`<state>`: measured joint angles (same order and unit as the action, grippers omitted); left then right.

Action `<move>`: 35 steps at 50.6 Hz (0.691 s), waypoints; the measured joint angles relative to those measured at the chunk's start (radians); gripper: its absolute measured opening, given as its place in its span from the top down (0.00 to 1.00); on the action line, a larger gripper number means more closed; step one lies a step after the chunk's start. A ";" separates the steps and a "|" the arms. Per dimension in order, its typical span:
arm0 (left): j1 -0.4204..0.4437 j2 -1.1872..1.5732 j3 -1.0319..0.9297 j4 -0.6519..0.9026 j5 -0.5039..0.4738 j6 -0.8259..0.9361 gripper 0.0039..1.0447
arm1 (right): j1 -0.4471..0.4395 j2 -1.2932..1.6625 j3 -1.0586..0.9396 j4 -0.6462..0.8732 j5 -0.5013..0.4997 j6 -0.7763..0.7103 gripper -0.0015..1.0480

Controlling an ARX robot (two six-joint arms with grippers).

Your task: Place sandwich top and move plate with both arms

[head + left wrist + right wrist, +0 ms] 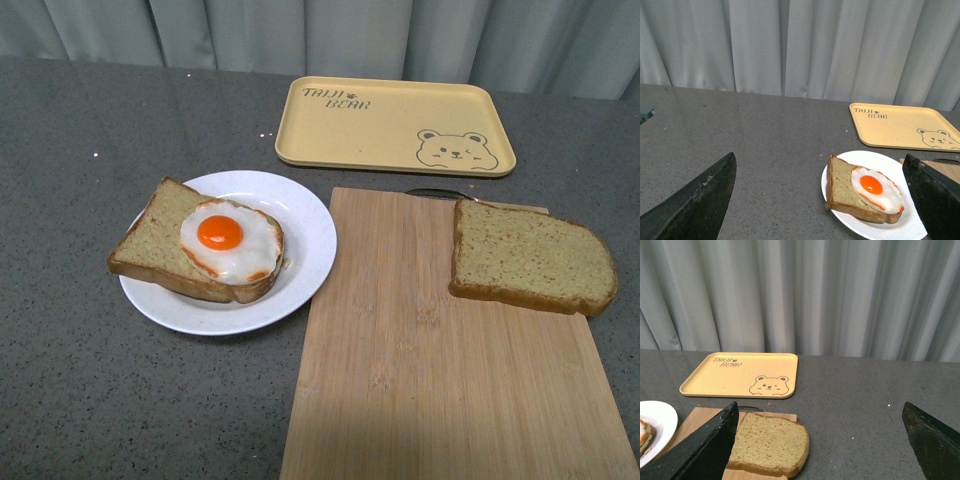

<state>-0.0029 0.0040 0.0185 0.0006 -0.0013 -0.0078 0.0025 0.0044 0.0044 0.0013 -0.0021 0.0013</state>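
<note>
Sandwich top (530, 258), a plain tan slice, is not yet on the sandwich. It lies flat, well to the right of the plate.

Farthest left, the left gripper (819, 156) hovers released on the plate's left, jaws spread wide and holding nothing.

Next comes the plate (305, 225), round and white, on a grey table (80, 380). It holds one bread slice (160, 235), shifted toward the plate's left rim. A fried egg (232, 240) sits on that slice.

Beyond the plate and to its right, a yellow tray (380, 135) carries nothing but its printed bear.

Right of the plate, its edge seemingly against the rim, lies a wooden board (420, 370). The sandwich top rests on it, overhanging the side farthest from the plate.

Farthest right of the plate, the right gripper (820, 405) hovers short of the plain slice, likewise released and empty.

To place the top well, the right gripper likely should:
- pinch the slice by its crust edges
- lift it clear of the board
- square it over the egg slice
- lower it gently, so the egg does not slide
</note>
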 joint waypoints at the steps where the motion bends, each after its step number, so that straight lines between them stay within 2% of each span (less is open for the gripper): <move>1: 0.000 0.000 0.000 0.000 0.000 0.000 0.06 | 0.000 0.000 0.000 0.000 0.000 0.000 0.09; 35: 0.000 0.000 0.000 0.000 0.000 0.000 0.06 | 0.000 0.000 0.000 0.000 0.000 0.000 0.09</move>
<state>-0.0029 0.0040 0.0185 0.0006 -0.0013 -0.0078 0.0025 0.0044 0.0048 0.0013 -0.0021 0.0013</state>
